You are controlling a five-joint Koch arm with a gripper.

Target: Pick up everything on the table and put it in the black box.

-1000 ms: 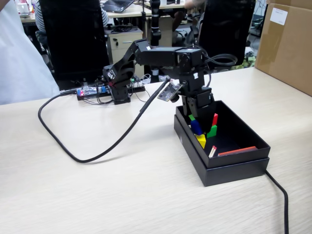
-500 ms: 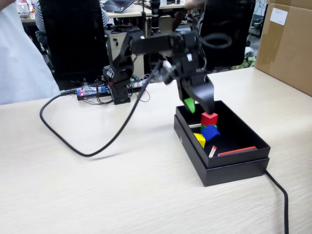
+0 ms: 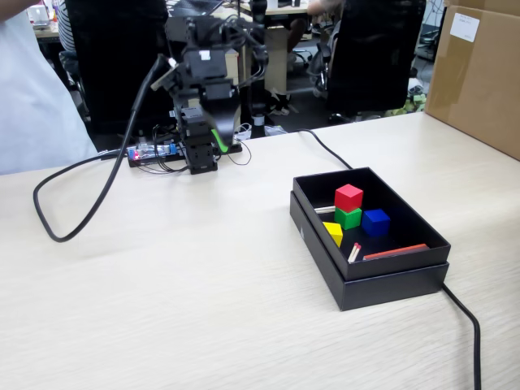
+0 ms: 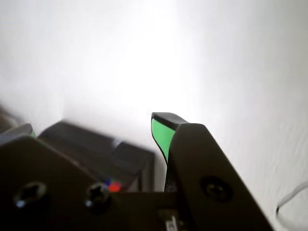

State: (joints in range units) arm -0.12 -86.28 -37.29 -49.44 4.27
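Cubes, all four, already sit inside the black box (image 3: 370,276): red cube (image 3: 348,197) stacked on the green cube (image 3: 348,218), blue cube (image 3: 375,222) just beside them, yellow cube (image 3: 333,233) in front, with one thin red stick (image 3: 395,252) lying along the box's near wall and short red-tipped white sticks beside it. You have nothing left to collect, judging by the bare counter (image 3: 203,309), so the step in hand looks like parking the arm. Your tool (image 3: 213,145) hangs folded at the base, well apart from the box, and it grips nothing; the wrist view shows one green-lined tip (image 4: 162,132) and only a sliver of the other at the left edge, so I cannot tell how wide it stands. Keep the arm tucked and avoid sweeping toward the box, since the stacked red cube would likely topple easily. Mind the black cable (image 3: 89,207) looping over the counter. Behind, you have office chairs and a brown carton (image 3: 479,73) at the right
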